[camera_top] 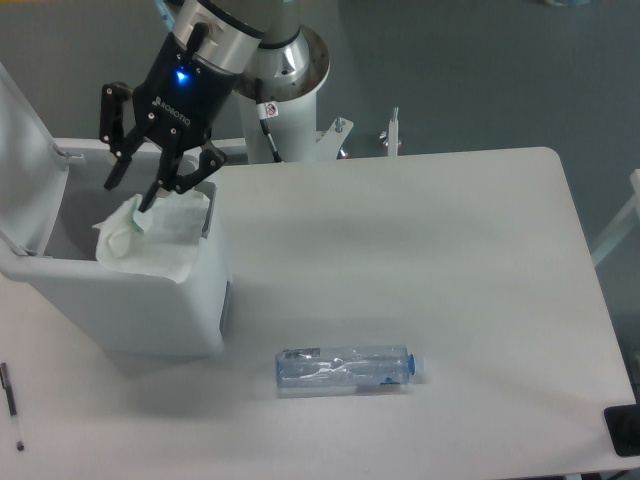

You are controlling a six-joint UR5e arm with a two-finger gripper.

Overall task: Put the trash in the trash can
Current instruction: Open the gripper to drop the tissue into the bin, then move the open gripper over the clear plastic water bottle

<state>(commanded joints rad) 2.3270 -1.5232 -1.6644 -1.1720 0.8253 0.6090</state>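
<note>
The trash can [140,310] stands on the table's left side with its white lid [25,160] swung up and open. The crumpled white wrapper [160,240], with a bit of green on it, lies in the can's opening, filling it near the right rim. My gripper [130,195] hangs just above the wrapper at the can's mouth, jaws spread open, with one fingertip at or very near the wrapper. The crushed clear bottle [345,370] with a pale blue cap lies on its side on the table, in front and to the right of the can.
A thin black pen [12,405] lies at the table's front left edge. The robot's white base [290,100] stands behind the table. A black object [625,430] sits at the front right corner.
</note>
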